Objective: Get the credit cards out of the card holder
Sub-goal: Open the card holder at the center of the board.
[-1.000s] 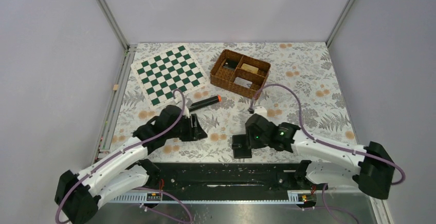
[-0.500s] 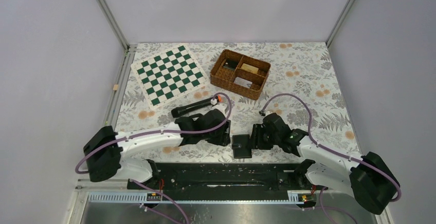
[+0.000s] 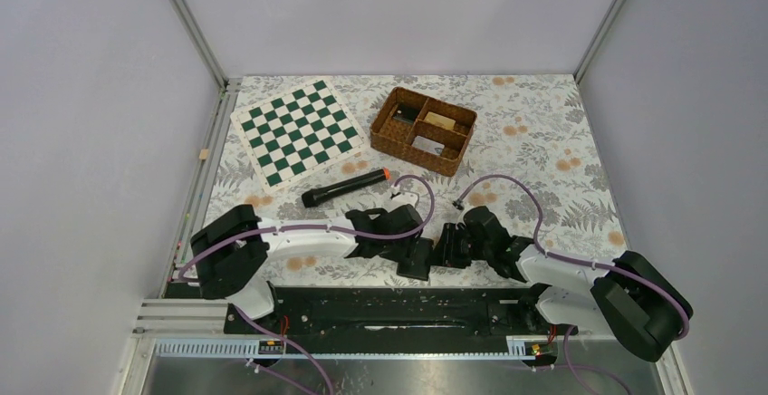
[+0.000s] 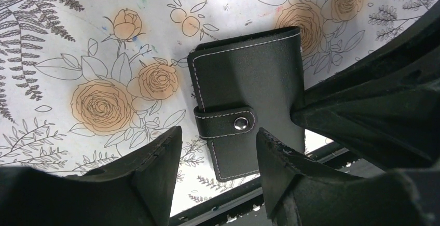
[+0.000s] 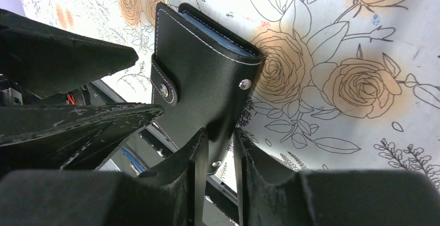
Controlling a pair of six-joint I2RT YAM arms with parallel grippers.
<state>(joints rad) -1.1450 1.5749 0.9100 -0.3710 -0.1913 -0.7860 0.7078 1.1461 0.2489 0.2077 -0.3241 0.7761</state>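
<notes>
1. Card holder [image 4: 249, 75]: flat black leather rectangle, white-stitched, snap tab fastened (metal stud). Lies on floral cloth [image 4: 104, 39], well nearer than wicker basket [image 3: 422, 130].
2. Left gripper [image 4: 218, 132]: lowered, spread wide astride tab.
3. Right gripper [image 5: 220, 132]: lowered, pinching leather edge.

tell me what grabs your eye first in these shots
Both arms meet at the near edge of the table over a closed black card holder, its snap tab fastened. The right hand pinches one edge of it, while the left hand hangs open, fingers either side of the tab. Farther back lie a green-and-white chessboard and a brown wicker basket.
</notes>
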